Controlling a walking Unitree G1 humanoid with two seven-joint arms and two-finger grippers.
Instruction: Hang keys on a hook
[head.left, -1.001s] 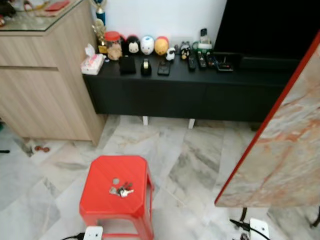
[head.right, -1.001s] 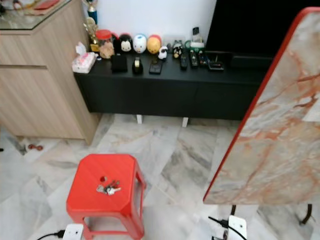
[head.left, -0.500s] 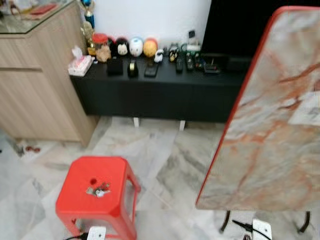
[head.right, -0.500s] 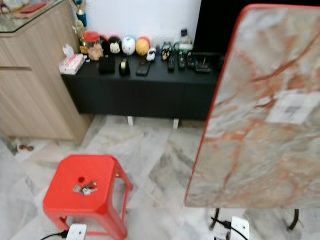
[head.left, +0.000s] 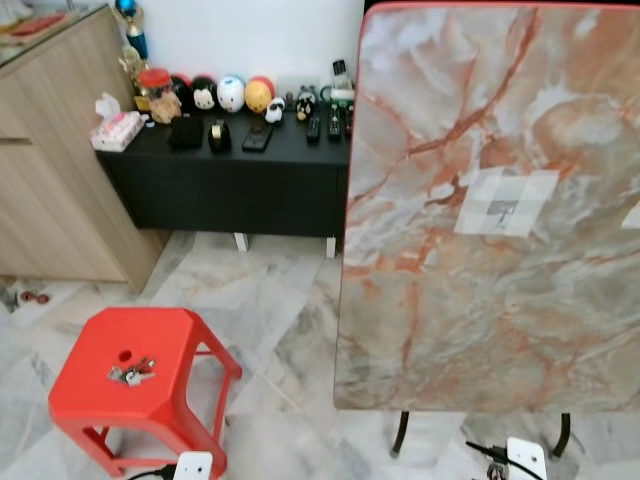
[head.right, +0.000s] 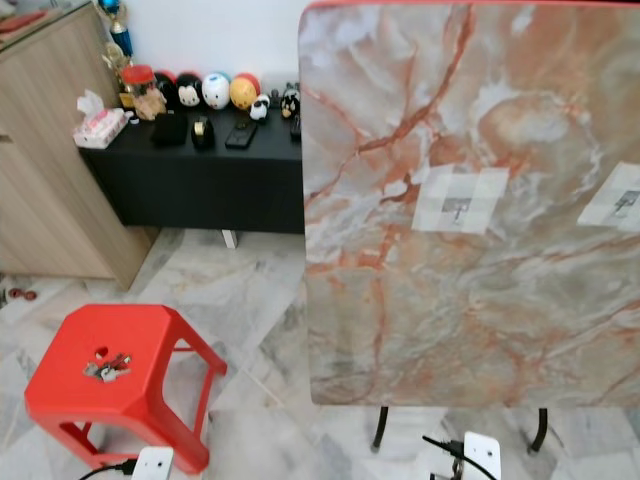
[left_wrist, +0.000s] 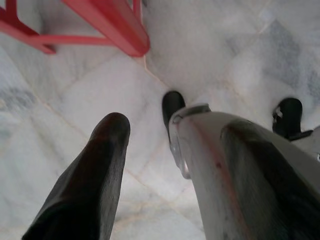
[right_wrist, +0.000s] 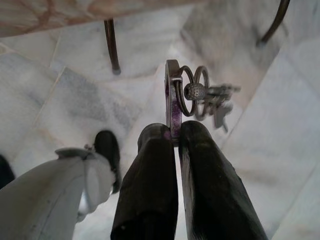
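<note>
My right gripper (right_wrist: 175, 132) is shut on a purple-tinted carabiner (right_wrist: 173, 95). A ring with a bunch of keys (right_wrist: 212, 100) hangs from it above the marble floor. A second bunch of keys (head.left: 130, 373) lies on the red plastic stool (head.left: 165, 385) at the lower left. Before me an upright, folded marble-patterned table top (head.left: 480, 300) with a red rim carries a white square pad with a small grey hook (head.left: 503, 204). Another such pad (head.right: 620, 195) sits further right. My left gripper (left_wrist: 107, 150) hangs idle over the floor near the stool's legs.
A low black cabinet (head.left: 230, 185) with toys and remotes runs along the back wall. A wooden cupboard (head.left: 50, 190) stands at the left. The table's thin black legs (head.left: 400, 435) stand on the marble floor, with a cable beside them.
The camera has swung to the right: the table top now faces me and covers the right half, and the stool sits further left in the picture. The things themselves have not moved.
</note>
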